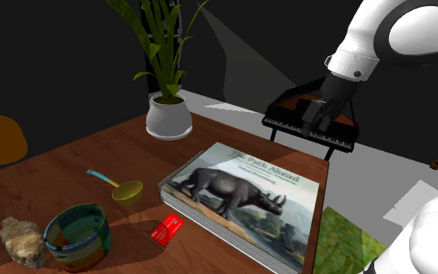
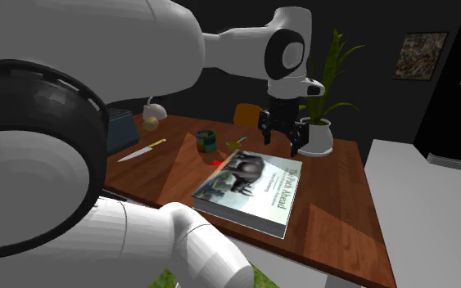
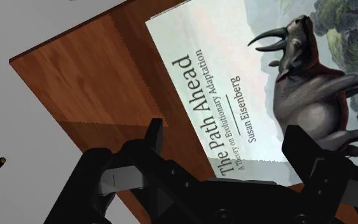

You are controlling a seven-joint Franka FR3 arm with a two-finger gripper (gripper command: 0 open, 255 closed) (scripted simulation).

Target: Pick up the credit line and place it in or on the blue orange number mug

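Observation:
A small red card (image 1: 166, 229), the credit line, lies flat on the wooden table (image 1: 85, 159) between the mug and the book. The mug (image 1: 77, 236) is blue with orange and green inside and stands upright at the shoulder view's lower left. My black gripper (image 1: 316, 123) hangs open, high above the far corner of the book, well away from the card and mug. In the wrist view the gripper (image 3: 225, 143) holds nothing, and the book's title edge lies below it. The second exterior view shows the gripper (image 2: 282, 135) above the book, with the card (image 2: 215, 163) and mug (image 2: 206, 141) beyond.
A large book (image 1: 244, 198) with a rhinoceros cover fills the table's near side. A yellow-green spoon (image 1: 120, 187), a rock (image 1: 21, 240) and a potted plant (image 1: 169, 117) share the table. A knife (image 2: 142, 150) lies further off. A small piano (image 1: 312, 121) stands behind.

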